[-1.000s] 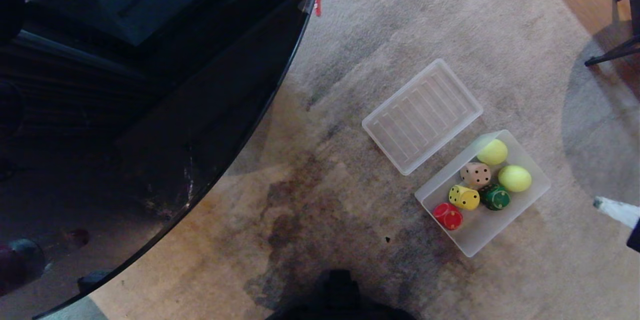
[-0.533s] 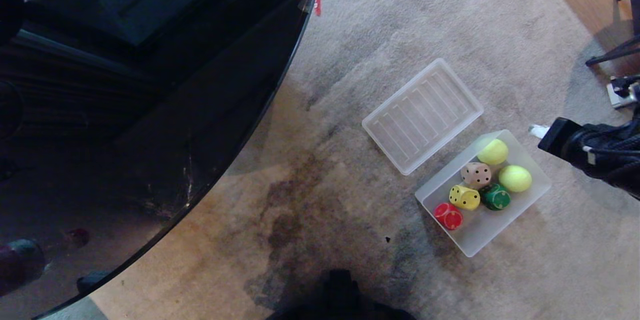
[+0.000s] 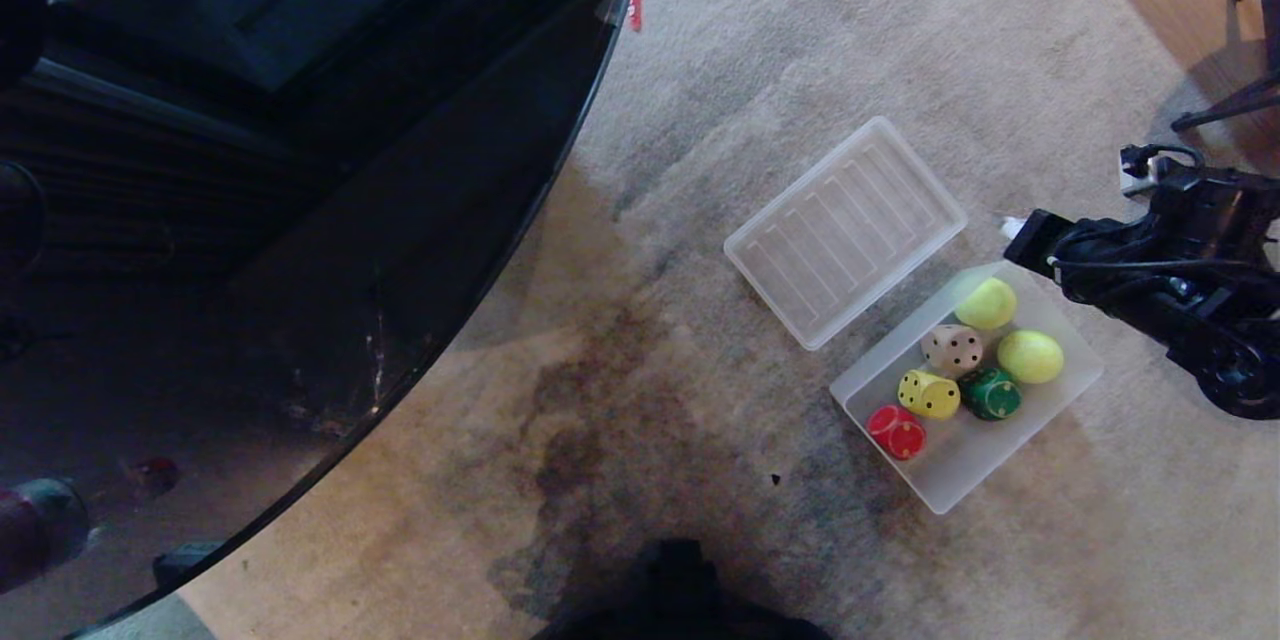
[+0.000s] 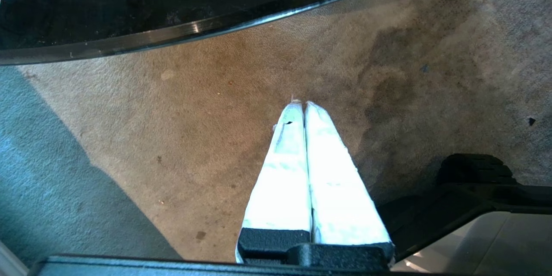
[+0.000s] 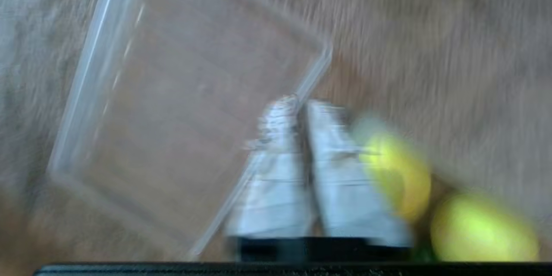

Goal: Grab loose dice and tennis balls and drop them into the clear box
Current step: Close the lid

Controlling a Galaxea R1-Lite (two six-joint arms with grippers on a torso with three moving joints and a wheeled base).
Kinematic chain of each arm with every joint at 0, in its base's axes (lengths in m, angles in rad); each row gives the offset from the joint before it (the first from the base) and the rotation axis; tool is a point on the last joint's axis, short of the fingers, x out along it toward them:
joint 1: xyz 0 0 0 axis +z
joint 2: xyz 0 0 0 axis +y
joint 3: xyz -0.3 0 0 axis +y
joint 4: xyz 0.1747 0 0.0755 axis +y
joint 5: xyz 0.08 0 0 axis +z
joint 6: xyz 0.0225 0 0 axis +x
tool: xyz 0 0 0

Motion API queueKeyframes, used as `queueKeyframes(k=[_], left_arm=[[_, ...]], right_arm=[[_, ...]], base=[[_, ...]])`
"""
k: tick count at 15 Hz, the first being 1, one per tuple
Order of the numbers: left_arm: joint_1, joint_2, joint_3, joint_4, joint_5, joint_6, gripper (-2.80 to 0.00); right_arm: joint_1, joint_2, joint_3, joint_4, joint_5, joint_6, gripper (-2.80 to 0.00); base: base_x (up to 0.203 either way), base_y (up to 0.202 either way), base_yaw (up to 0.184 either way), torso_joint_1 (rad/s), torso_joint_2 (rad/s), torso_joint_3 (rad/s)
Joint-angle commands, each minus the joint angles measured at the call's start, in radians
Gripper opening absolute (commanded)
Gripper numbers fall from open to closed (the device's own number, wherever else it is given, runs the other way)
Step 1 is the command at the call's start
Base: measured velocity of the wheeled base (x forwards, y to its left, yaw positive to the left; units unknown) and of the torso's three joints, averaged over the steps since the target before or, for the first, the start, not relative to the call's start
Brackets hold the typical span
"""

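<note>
The clear box (image 3: 962, 480) lies on the carpet at the right. Inside it are the yellow die (image 3: 928, 394), red die (image 3: 897, 432), beige die (image 3: 951, 349) and dark green die (image 3: 990, 393), plus two tennis balls (image 3: 986, 304) (image 3: 1030, 357). My right gripper (image 3: 1013, 227) hangs above the box's far corner, beside the lid. In the right wrist view this gripper (image 5: 299, 108) is blurred, with the tennis balls (image 5: 401, 177) (image 5: 483, 228) next to it. My left gripper (image 4: 300, 104) is shut and empty over bare carpet.
The flat ribbed lid (image 3: 845, 230) lies just beyond the box, and appears as the lid (image 5: 181, 108) in the right wrist view. A black glass table (image 3: 300, 170) fills the left. A chair leg (image 3: 1235, 105) stands at the far right; my base (image 3: 680, 590) is at the bottom.
My right arm has swung in from the right edge of the head view, forward and leftward, to the box's far corner. The box, dice, balls and left arm have not moved.
</note>
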Motion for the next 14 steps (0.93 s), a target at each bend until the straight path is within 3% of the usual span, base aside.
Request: queueKeyframes(k=[1,6,9,14], left_arm=[[0.000,0.000,0.000,0.000,0.000,-0.001,-2.80],[0.000,0.000,0.000,0.000,0.000,-0.001,-2.80],[0.000,0.000,0.000,0.000,0.000,-0.001,-2.80],[0.000,0.000,0.000,0.000,0.000,-0.001,-2.80]], right_arm=[[-0.012,0.089,-0.071,-0.010,0.004,0.002,0.00],[-0.051,0.189,-0.144,-0.075,0.090,-0.001,0.00],[-0.082,0.296,-0.179,-0.215,0.234,-0.002,0.00],[-0.097,0.376,-0.239,-0.259,0.258,0.003,0.00]], base=[[0.000,0.000,0.000,0.000,0.00,0.000],[0.000,0.000,0.000,0.000,0.00,0.000],[0.000,0.000,0.000,0.000,0.00,0.000],[0.000,0.000,0.000,0.000,0.00,0.000]])
